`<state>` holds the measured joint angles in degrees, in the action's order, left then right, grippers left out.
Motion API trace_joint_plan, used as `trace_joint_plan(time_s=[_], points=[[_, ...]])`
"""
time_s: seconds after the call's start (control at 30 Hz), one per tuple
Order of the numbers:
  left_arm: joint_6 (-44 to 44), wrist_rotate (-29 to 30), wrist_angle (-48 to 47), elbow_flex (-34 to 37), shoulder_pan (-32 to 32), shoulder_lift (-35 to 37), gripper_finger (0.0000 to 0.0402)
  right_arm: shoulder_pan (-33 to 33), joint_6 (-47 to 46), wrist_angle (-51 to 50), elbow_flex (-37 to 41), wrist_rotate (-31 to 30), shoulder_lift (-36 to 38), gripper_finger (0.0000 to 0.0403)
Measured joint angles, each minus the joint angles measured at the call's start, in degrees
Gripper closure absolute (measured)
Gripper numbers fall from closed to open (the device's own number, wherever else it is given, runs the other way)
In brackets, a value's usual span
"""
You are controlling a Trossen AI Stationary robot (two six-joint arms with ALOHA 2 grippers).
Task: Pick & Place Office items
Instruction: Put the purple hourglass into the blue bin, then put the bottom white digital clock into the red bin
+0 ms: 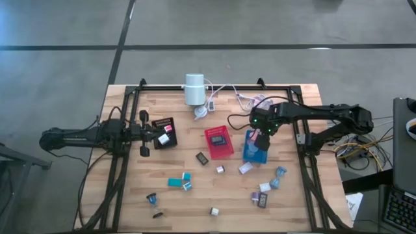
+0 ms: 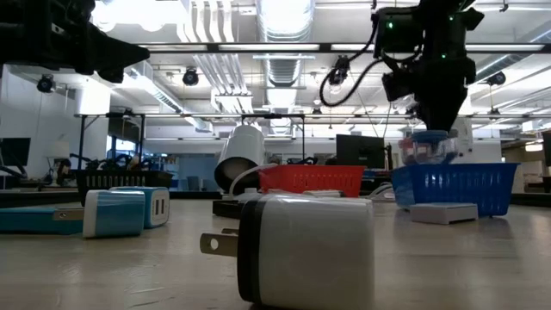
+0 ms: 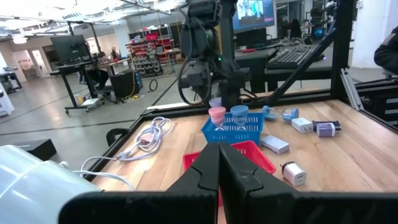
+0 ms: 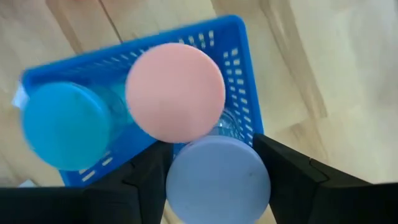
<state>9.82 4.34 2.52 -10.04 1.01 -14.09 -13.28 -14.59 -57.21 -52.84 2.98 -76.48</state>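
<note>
Right now the right gripper [image 4: 214,177] hangs over the blue tray [image 4: 233,46], and its two dark fingers [image 4: 298,180] stand on each side of a lilac disc [image 4: 217,180]; they look very close to it, maybe touching, but I cannot tell if they are squeezing it or letting go; the disc sits right at the tray's edge, beside a pink disc [image 4: 175,91] and a blue disc [image 4: 65,124] that are already in the tray; these look like round lids on little clear tubs, so I think they are light, hard and a bit slippery; the best place to hold one is across the round side, just under the lid, with a soft pinch so it does not pop out or tip; from above, the blue tray [image 1: 255,151] lies under the right gripper [image 1: 261,138], with a red tray [image 1: 219,144] next to it and a black tray [image 1: 164,130] farther off; the left gripper [image 3: 219,177] is shut tight with nothing in it, and it waits near the black tray; more small items lie loose on the table [image 1: 130,195]; there is a white plug [image 2: 306,250] close to the low camera and a teal plug [image 2: 114,213] behind it; those look hard and chunky, easy to grab by their flat sides; I cannot read any words or brand names on anything.
</note>
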Motion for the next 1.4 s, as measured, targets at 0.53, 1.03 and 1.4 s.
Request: trace_joint_plan(time_s=[0.53,1.03,1.4], points=[[-0.63,-0.02,-0.02,0.0,-0.02,0.0,0.0396,0.02,1.49,-2.19,-2.12,1.36,-0.1,0.0144],[-0.85,-0.01,-0.8,0.0,0.0,0.0,0.0396,4.18,9.9,8.95,-15.35,0.43,9.45,0.0152],[0.31,0.17,-1.86,0.0,-0.01,0.0,0.0396,12.92,22.06,64.16,10.62,0.05,26.03,0.0275]])
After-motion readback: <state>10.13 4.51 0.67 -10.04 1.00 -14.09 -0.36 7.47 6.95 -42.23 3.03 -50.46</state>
